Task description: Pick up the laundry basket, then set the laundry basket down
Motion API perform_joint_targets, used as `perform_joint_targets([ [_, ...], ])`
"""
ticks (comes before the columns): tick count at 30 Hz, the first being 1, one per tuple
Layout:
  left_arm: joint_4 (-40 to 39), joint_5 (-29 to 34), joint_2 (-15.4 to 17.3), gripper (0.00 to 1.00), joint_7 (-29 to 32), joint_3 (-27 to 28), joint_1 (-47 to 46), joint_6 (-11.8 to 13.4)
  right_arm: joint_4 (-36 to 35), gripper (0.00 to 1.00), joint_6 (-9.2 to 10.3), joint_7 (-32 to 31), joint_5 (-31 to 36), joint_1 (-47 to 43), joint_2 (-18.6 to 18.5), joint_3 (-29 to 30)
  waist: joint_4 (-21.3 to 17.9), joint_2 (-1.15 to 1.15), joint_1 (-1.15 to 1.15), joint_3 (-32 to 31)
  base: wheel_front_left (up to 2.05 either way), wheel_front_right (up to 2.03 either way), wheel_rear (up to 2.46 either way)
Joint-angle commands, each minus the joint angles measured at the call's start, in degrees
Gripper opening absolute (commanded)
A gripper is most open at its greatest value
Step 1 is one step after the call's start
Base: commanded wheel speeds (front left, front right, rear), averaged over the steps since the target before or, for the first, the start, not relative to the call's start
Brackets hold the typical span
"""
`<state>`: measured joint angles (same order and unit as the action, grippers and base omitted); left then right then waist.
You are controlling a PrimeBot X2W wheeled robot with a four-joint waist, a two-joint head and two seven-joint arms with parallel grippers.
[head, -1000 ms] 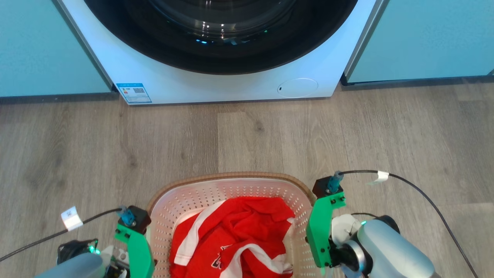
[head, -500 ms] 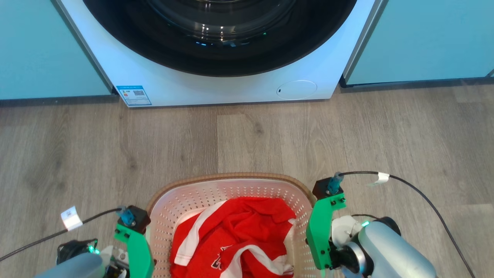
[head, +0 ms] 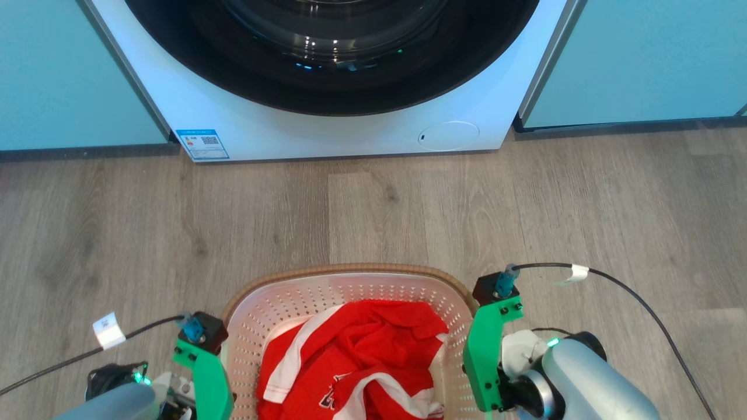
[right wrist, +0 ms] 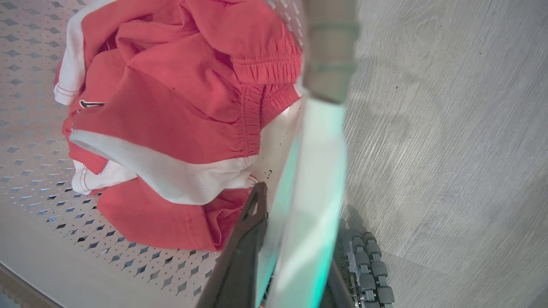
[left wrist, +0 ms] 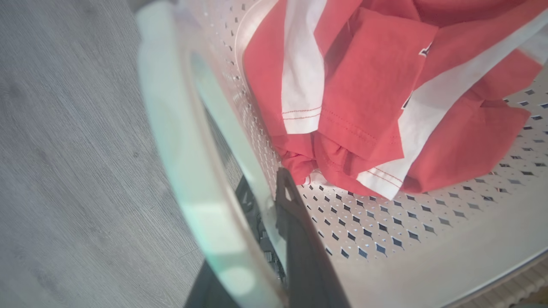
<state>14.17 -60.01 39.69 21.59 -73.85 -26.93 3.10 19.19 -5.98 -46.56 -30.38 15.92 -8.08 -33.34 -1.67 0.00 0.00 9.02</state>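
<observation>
The laundry basket (head: 350, 269), white and perforated with a brown woven rim, sits at the bottom middle of the head view with red and white clothes (head: 350, 361) inside. My left gripper (left wrist: 265, 194) is shut on the basket's left white handle (left wrist: 188, 141), one dark finger inside the wall and one outside. My right gripper (right wrist: 295, 226) is shut the same way on the right handle (right wrist: 319, 171). In the head view the green wrist mounts (head: 201, 373) (head: 487, 350) flank the basket. Whether the basket's bottom touches the floor I cannot tell.
A white front-loading washing machine (head: 327, 134) with a dark round door stands straight ahead, between teal cabinet fronts (head: 70, 70) (head: 653, 58). Grey wood-look floor (head: 373, 210) stretches between it and the basket. Black cables (head: 636, 297) trail from both wrists.
The basket and my right gripper have slipped slightly down the head view. Earlier the whole view shifted a little, so the camera moved. Both grips are unchanged.
</observation>
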Motion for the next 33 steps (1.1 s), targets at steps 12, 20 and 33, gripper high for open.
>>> perform_joint_targets([
  [12, -2.9, 1.4, 1.5, 0.0, -0.3, 0.8, -2.0, -0.2, -4.5, 0.0, -1.51, -0.3, 0.0, 0.9, 2.4, -2.3, -0.2, 0.0, 0.0, -0.1, 0.0, 0.0, 0.0],
  [20, -3.4, 1.4, 1.7, 0.0, -0.1, 0.8, -1.7, 0.1, -4.3, 0.0, -1.51, -0.2, 0.1, 0.7, 2.4, -2.4, -0.4, 0.0, 0.0, -0.2, 0.0, 0.0, 0.0],
  [33, -4.2, 1.6, 1.7, 0.0, 0.0, 1.0, -2.5, 0.6, -4.4, 0.0, -1.51, 0.6, 0.4, 1.5, 2.3, -2.7, -0.7, 0.0, 0.0, 2.0, 0.0, 0.0, 0.0],
])
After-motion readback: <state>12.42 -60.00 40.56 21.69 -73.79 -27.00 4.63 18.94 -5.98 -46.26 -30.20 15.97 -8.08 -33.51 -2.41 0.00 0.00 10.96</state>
